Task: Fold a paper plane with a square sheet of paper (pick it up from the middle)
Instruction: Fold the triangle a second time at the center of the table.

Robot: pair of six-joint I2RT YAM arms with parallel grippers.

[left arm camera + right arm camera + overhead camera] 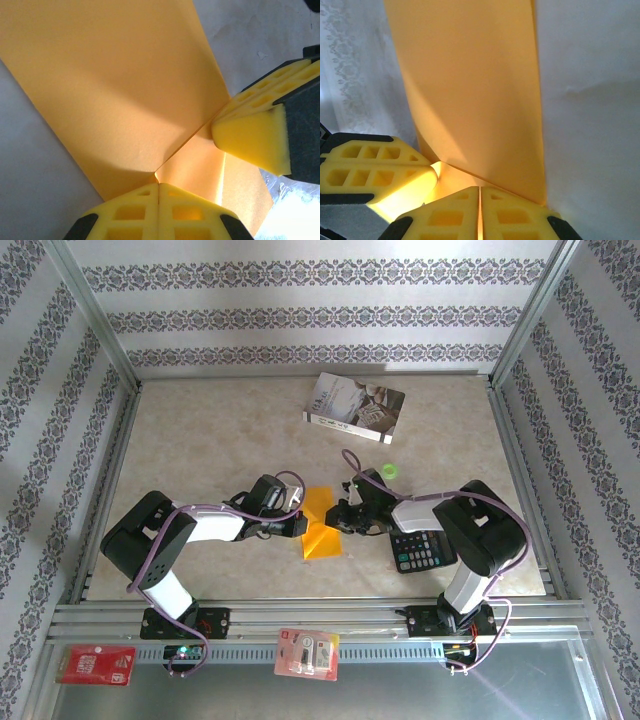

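Tightly, the left jaws pinch an edge of paper (322,538).

Your table (220,430): beige marbled top. Far centre-right you have a grey-white book (355,407), lying flat and skewed to the edges. Nearer you, a small green object (388,471), too small to identify. Near right, a black calculator (422,548), keys up. Centre: the square sheet of paper (322,530), orange, folded, its near edge apparently on the top; contact unclear.
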